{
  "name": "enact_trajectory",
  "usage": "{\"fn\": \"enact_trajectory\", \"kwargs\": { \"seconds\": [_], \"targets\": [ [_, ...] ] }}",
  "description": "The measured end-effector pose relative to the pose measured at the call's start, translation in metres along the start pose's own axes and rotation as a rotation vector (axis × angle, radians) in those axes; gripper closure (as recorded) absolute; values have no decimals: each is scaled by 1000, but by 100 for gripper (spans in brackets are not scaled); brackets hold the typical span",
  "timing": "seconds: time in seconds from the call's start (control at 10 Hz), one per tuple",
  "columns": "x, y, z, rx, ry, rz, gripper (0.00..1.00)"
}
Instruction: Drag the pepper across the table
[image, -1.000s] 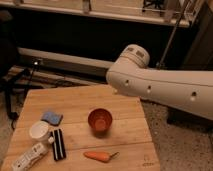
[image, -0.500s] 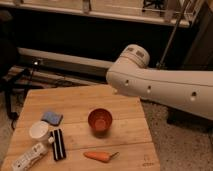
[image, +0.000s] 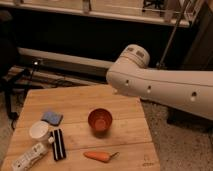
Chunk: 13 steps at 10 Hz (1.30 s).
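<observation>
1. Nothing has visibly changed over the last second. The small slender orange pepper with a thin dark stem (image: 98, 156) lies where it did, and the thick white robot arm (image: 160, 90) hangs in the same pose above the far right part of the square light wooden tabletop (image: 75, 102).
2. For the task this suggests the drag has not begun. The pepper looks untouched, and nothing is in contact with it.
3. The claw is hidden behind the arm. Only the arm's white links and elbow show, so I cannot tell whether the claw is spread or pressed together.
4. The pepper rests near the front edge of the tabletop, just in front of the round orange-red bowl (image: 100, 120), with its stem pointing right.
5. The pepper is well apart from the visible arm, which crosses above the far side. Its exact position relative to the unseen claw cannot be stated.
</observation>
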Motion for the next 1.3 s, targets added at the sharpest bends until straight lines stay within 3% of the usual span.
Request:
{"fn": "enact_trajectory", "kwargs": {
  "seconds": [0.6,0.8,1.0,1.3],
  "targets": [
    [0,0,0,0,0,-2,20],
    [4,6,3,-15,6,-38,20],
    [27,35,18,-81,48,-173,20],
    [129,69,58,-240,215,-448,20]
  ]
}}
